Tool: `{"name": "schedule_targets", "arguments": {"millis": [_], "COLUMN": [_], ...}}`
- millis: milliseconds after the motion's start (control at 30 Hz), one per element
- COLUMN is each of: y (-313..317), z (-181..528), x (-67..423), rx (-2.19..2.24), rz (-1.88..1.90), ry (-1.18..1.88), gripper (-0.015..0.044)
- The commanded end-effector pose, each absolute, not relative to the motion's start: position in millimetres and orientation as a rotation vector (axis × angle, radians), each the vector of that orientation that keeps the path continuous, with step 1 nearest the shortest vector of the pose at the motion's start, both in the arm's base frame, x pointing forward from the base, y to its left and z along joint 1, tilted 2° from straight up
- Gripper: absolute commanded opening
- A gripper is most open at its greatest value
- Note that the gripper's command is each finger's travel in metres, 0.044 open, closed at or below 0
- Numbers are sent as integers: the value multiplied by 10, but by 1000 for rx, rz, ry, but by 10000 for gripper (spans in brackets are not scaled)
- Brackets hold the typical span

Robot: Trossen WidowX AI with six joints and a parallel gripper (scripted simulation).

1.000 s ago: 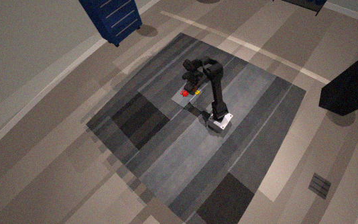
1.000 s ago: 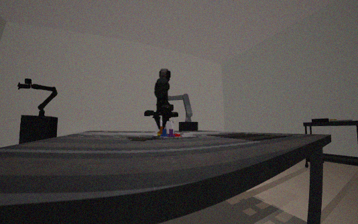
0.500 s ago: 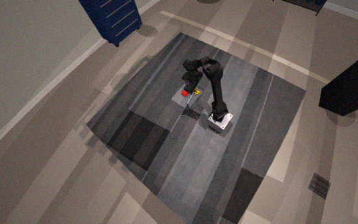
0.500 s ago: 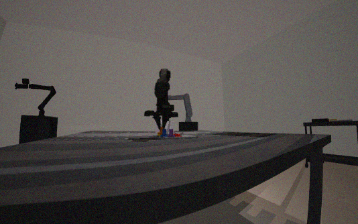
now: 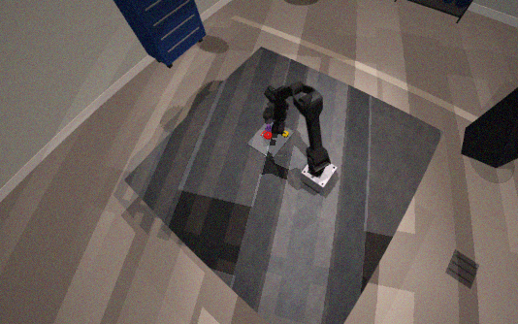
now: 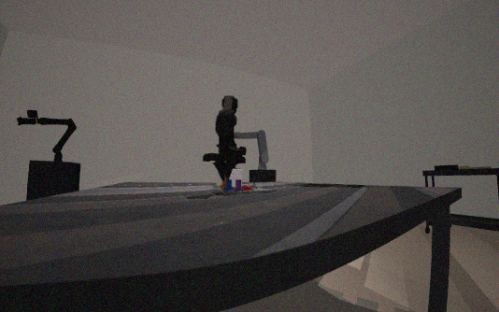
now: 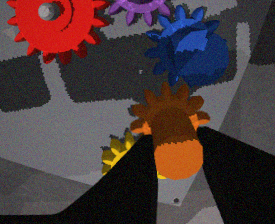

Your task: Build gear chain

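My gripper [image 5: 277, 132] [image 6: 225, 179] [image 7: 174, 140] is shut on the handle of the orange gear [image 7: 178, 161], low over the grey board [image 5: 259, 143] [image 7: 53, 131]. The orange gear's teeth are beside the blue gear [image 6: 229, 184] [image 7: 193, 41] and partly over the yellow gear [image 5: 285, 134] [image 7: 117, 159]. I cannot tell whether the orange gear touches the board. The red gear [image 5: 267, 135] [image 6: 247, 188] [image 7: 28, 31] is on its peg. The purple gear [image 5: 269, 127] [image 6: 238, 184] [image 7: 144, 6] is between red and blue, cut off by the wrist view's top edge. The fingers hide part of the yellow gear.
The arm's white base plate [image 5: 330, 175] stands on the dark table [image 5: 292, 243] [image 6: 160, 243], to the right of the board in the top view. Dark shadows cross the board. A blue cabinet [image 5: 171, 29] and a side table [image 6: 468, 171] stand away from the work table.
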State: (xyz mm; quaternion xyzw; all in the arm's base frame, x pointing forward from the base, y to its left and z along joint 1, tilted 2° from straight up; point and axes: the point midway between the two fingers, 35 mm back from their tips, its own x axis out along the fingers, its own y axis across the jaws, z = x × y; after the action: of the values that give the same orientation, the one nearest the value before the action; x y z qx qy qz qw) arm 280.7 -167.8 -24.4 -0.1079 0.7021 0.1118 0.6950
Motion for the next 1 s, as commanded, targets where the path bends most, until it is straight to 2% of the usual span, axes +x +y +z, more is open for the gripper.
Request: {"name": "schedule_targets", "arguments": {"millis": [0,633,967], "y": [-1679,-1691,-1678], "z": [-249,-269,-286], "x": [2813,2812,2802], "rx": [-241,123,33], "rz": [246,-122,-31], "ry": [1567,1578,1581], "gripper": [0,0,0]}}
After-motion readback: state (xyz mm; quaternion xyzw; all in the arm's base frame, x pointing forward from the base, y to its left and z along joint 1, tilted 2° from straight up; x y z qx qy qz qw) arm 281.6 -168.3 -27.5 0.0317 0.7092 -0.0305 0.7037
